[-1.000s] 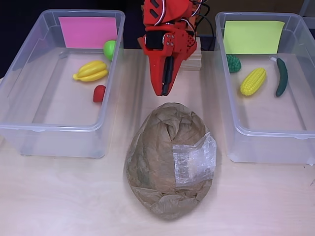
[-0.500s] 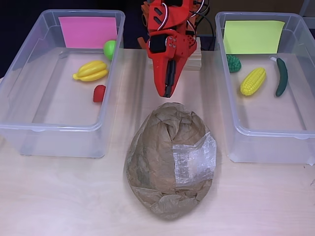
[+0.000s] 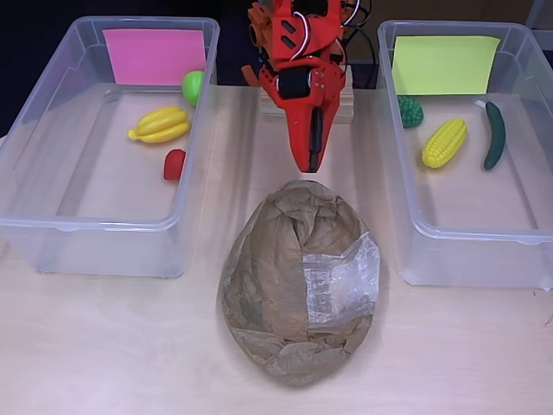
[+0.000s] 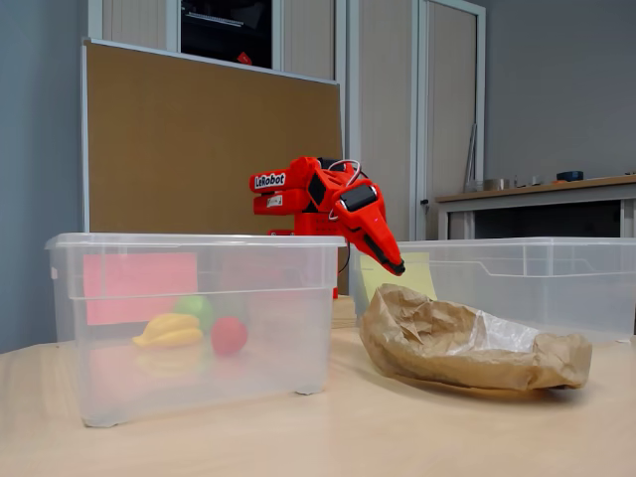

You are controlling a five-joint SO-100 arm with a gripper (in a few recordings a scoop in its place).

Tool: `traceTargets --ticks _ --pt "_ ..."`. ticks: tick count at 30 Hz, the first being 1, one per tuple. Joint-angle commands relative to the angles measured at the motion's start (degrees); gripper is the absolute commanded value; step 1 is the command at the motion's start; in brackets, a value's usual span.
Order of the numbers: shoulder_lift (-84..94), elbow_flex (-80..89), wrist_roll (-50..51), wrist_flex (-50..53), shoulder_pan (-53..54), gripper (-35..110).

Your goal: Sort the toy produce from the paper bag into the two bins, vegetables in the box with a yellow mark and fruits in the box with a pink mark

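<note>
A crumpled brown paper bag (image 3: 298, 281) (image 4: 467, 343) lies on the table between two clear bins. Above its far end hangs my red gripper (image 3: 312, 164) (image 4: 395, 266), shut and holding nothing, fingers pointing down toward the bag. The left bin (image 3: 34, 186) with the pink mark (image 3: 154, 55) holds a yellow banana bunch (image 3: 161, 124), a green round fruit (image 3: 193, 85) and a small red fruit (image 3: 174, 163). In the right bin (image 3: 518, 233) with the yellow mark (image 3: 442, 64) lie a corn cob (image 3: 444, 143), a dark green cucumber (image 3: 494, 135) and a green knobbly vegetable (image 3: 410, 111).
A wooden block (image 3: 341, 105) sits under the arm's base behind the bag. The pale table (image 3: 130, 346) has free room in front of the bins and the bag. A brown board (image 4: 199, 149) stands behind the scene.
The arm has swung to the right in the overhead view and now hangs centred over the bag's far end. The gripper stayed shut. Bag and produce have not moved.
</note>
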Motion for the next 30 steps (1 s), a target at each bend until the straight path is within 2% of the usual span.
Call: traceTargets --ticks 1,9,30 --pt "2.1 -0.2 -3.0 4.7 -2.2 0" --pt "7.1 -0.2 -13.6 23.1 -3.3 0" --pt "10.6 -0.2 -14.9 25.0 -1.7 0"
